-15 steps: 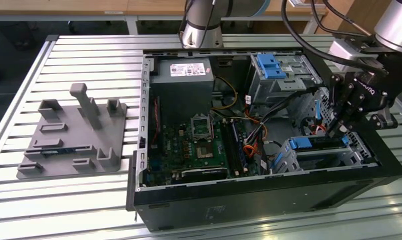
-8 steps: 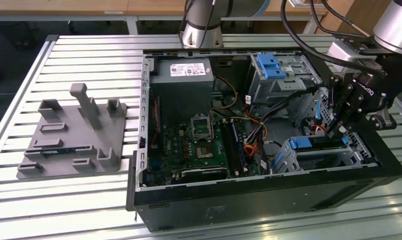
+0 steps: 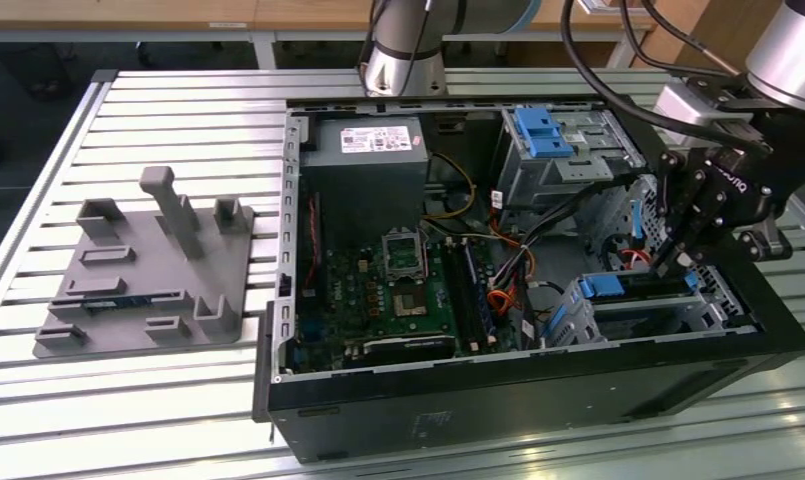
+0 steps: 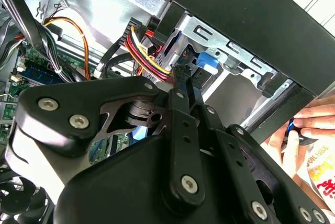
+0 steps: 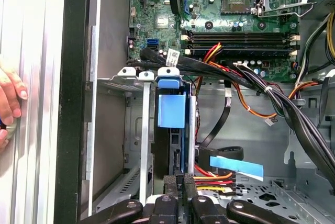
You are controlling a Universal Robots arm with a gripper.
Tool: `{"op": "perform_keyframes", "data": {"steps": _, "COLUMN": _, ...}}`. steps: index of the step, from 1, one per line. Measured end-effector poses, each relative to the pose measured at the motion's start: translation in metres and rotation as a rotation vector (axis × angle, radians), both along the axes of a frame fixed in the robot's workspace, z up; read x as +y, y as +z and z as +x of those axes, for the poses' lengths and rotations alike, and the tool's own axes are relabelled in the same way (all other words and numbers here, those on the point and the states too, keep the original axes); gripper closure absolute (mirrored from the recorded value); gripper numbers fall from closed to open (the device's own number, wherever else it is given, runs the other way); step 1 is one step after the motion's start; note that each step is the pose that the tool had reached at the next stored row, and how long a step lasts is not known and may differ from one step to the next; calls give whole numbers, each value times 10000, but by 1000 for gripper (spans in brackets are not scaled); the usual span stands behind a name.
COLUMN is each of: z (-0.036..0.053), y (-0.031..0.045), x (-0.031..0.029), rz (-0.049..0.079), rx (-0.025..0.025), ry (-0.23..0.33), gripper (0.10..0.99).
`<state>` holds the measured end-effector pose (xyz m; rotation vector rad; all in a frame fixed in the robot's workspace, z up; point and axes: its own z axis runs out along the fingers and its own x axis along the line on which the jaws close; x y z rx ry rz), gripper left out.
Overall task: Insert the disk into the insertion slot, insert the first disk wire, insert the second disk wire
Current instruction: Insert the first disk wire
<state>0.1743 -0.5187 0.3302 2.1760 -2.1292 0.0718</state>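
The disk (image 3: 625, 288), framed by its blue carrier (image 5: 170, 110), sits inside the insertion slot (image 3: 702, 312), the low grey cage at the case's near corner on the exterior view's right. My gripper (image 3: 669, 263) hangs right over the disk's end. In both wrist views my fingers are pressed together on the black plug of a disk wire (image 4: 153, 58) with red, yellow and black strands. The plug (image 5: 178, 178) is against the disk's end; whether it is seated is hidden. A second flat black cable (image 5: 224, 153) curls beside it.
The open black computer case (image 3: 509, 400) holds a motherboard (image 3: 395, 290), a power supply (image 3: 362, 150) and a taller cage with a blue latch (image 3: 546, 133). Loose cables (image 5: 272, 93) cross beside the slot. A grey fixture (image 3: 149, 275) lies to the left. A person's hand (image 4: 309, 124) rests outside the case.
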Motion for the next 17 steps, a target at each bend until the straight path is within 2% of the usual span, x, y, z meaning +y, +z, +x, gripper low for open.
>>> {"op": "perform_keyframes", "data": {"steps": 14, "z": -6, "y": -56, "x": -5, "rz": 19, "rx": 3, "ry": -2, "gripper": 910}}
{"op": "perform_keyframes", "data": {"steps": 15, "z": -7, "y": -47, "x": -6, "rz": 11, "rx": -2, "ry": -1, "gripper": 910}}
{"op": "perform_keyframes", "data": {"steps": 16, "z": -7, "y": -28, "x": -6, "rz": 4, "rx": -8, "ry": -1, "gripper": 843}}
{"op": "perform_keyframes", "data": {"steps": 17, "z": -6, "y": -5, "x": -6, "rz": 4, "rx": -15, "ry": 0, "gripper": 843}}
